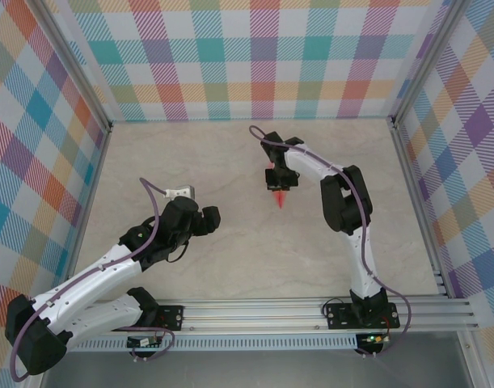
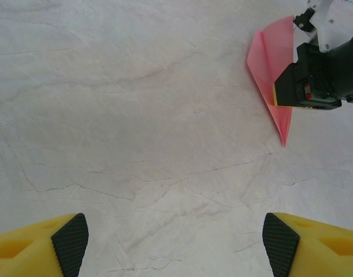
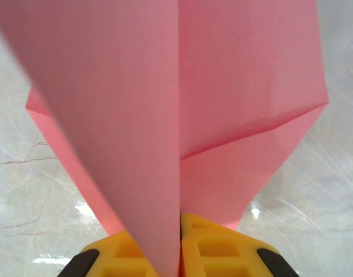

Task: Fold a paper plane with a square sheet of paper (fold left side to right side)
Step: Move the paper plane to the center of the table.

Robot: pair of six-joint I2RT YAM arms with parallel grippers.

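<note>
Paper plane (image 3: 234, 115) pinched along its centre crease in our right gripper (image 3: 181, 245)

It sits at mid-table (image 1: 230, 267), fingers clamped together on the folded keel, which we judge keeps the wings shut. Our left gripper (image 2: 176, 236) hovers nearby, fingers wide apart and holding nothing.

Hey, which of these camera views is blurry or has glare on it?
Right wrist: the paper plane sits so close that its near fold is soft, and small glare spots shine on the table. Left wrist: sharp, evenly lit. Top external: even light, faint shadows.
</note>
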